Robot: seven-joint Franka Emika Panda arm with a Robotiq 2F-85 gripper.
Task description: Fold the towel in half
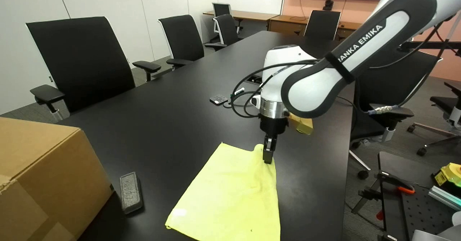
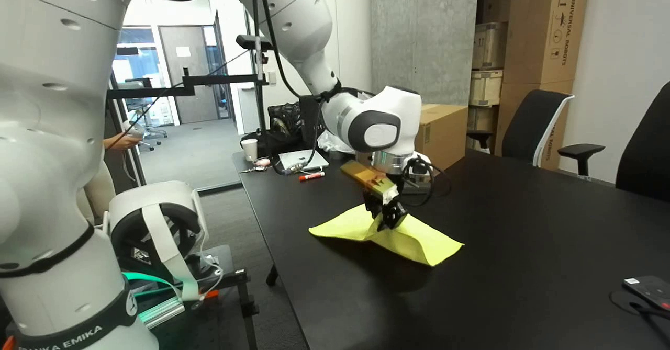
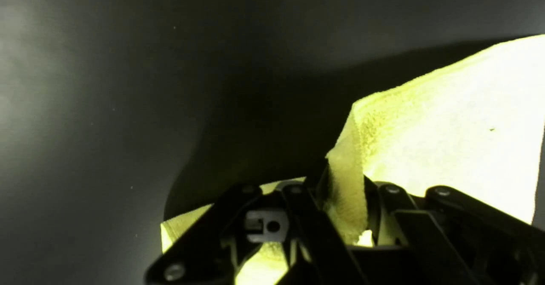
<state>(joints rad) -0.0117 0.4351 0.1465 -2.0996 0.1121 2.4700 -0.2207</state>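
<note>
Starting at the left in an exterior view, we see a brown cardboard box [image 1: 57,183] at the near left of the dark tabletop [image 1: 162,125], with black chairs [image 1: 84,61] lined up farther back along the left side. Just right of the box lies a dark grey block [image 1: 131,192].

Next comes the pale-yellow towel [image 1: 223,194], spread across the near part of the tabletop, its near edge running out of the picture. Beyond its far edge we find a small dark device [image 1: 218,99] and a marker [image 1: 238,91], both well apart from it. Toward the right of that far edge, the end effector [image 1: 268,158] points downward, and we see the cloth bunched there. In the wrist view, the fingers [image 3: 317,229] are drawn nearly together, with a narrow fold of the towel pinched between them. In an exterior view, we see the held part of the towel [image 2: 419,237] raised off the tabletop, with loose cloth sloping away on both sides.

Farther right, the white robot arm [image 1: 313,93] reaches in over the tabletop. At the near right, we see a dark cart [image 1: 421,169] beside the tabletop.
</note>
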